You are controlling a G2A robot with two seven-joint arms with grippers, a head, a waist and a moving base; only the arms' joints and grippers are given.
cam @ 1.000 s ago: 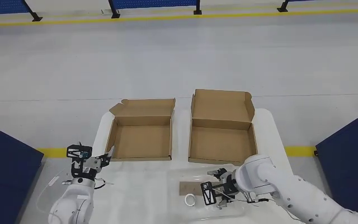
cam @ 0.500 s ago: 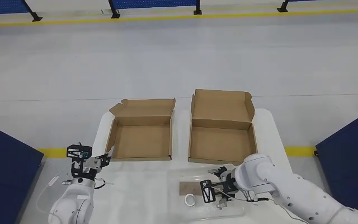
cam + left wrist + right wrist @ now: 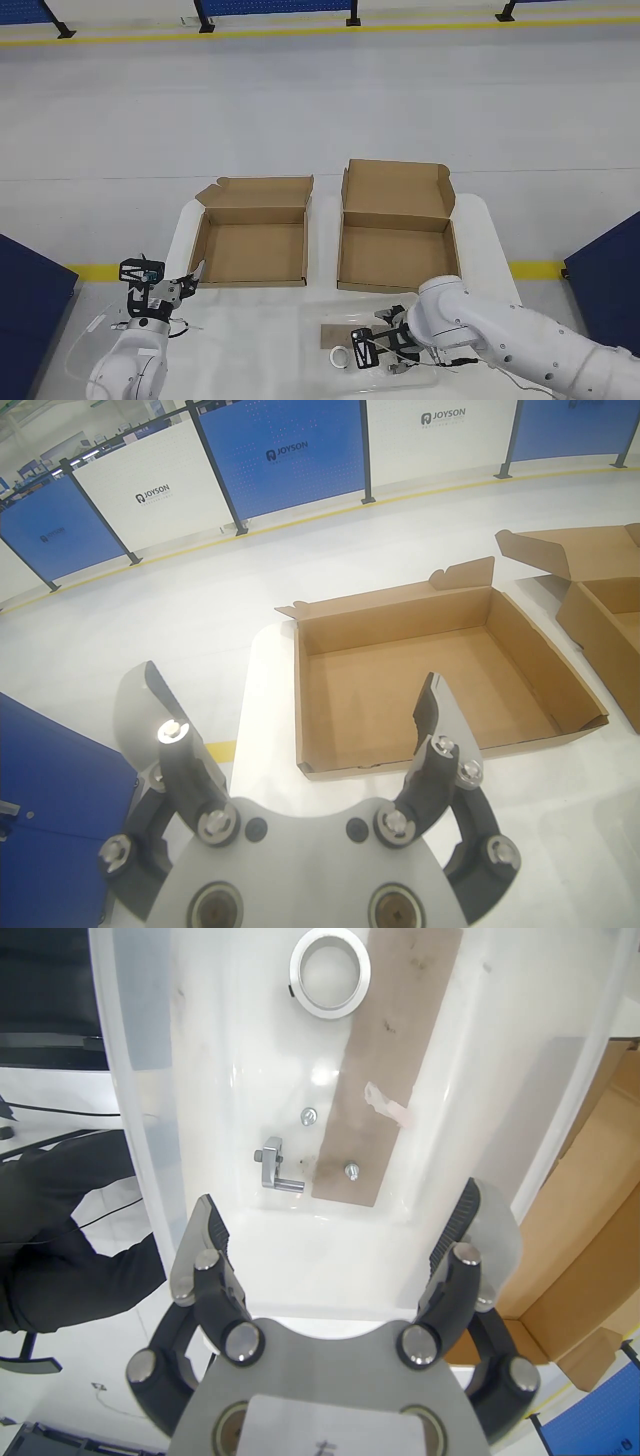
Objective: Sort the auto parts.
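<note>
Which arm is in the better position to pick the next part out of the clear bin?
Right. Its open gripper hangs over the clear bin, facing the metal bracket. The left gripper is by an empty cardboard box, away from the bin.

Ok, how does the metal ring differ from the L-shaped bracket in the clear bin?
The ring is round with an open centre, while the bracket is angular and L-shaped. The ring is clearly the bigger of the two. The bracket lies close to the right gripper, and the ring lies farther from it along the bin. Both are silvery metal and lie loose in the clear bin, beside the brown strip.
</note>
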